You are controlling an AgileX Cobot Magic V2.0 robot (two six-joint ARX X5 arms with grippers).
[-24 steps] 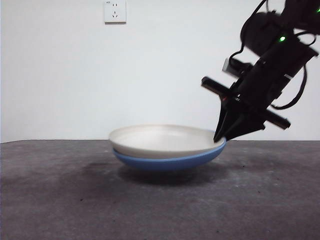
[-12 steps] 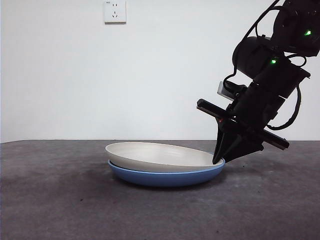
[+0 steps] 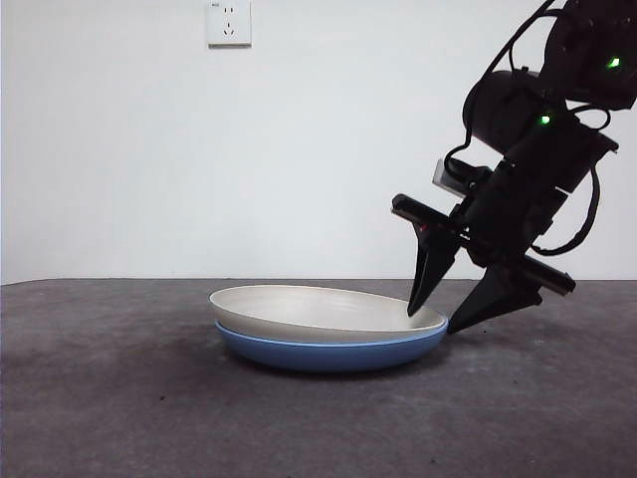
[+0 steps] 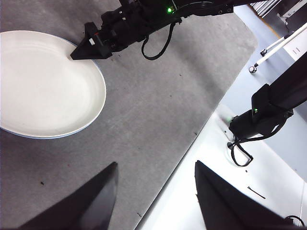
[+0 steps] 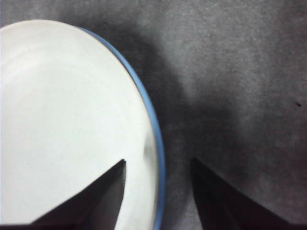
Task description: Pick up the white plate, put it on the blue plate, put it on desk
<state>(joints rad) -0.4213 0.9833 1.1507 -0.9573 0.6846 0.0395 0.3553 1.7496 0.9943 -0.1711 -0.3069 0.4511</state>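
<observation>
On the desk [image 3: 119, 398], slightly right of centre in the front view: the blue plate [image 3: 328, 351] sitting flat on the mottled grey-brown surface, with the white plate [image 3: 318, 311] nested inside it. Cream rim standing a little above the blue rim on the left, nearly level with it on the right. Only a thin blue crescent visible around the white plate's edge in both wrist views. Nothing lying in the white plate itself, just a bare matte bowl.

At the stack's right edge: the right gripper [image 3: 435, 320], descending from the upper right on a dark, steeply slanted arm with green indicator lights and looping cables. Jaws spread wide and gripping nothing, straddling the rims of both plates; one fingertip over the white plate's inner slope, the other outside the stack, low above the desk just beside the blue plate. Contact with the plates hard to judge; the inner tip looks very close to the cream surface. Same straddle clear from the right wrist camera, blue rim running between the two black jaws.

Well clear of the plates: the left gripper [image 4: 156, 167], raised high above the desk near its edge, jaws parted and holding nothing.

High on the far white wall: a power socket [image 3: 229, 22].
</observation>
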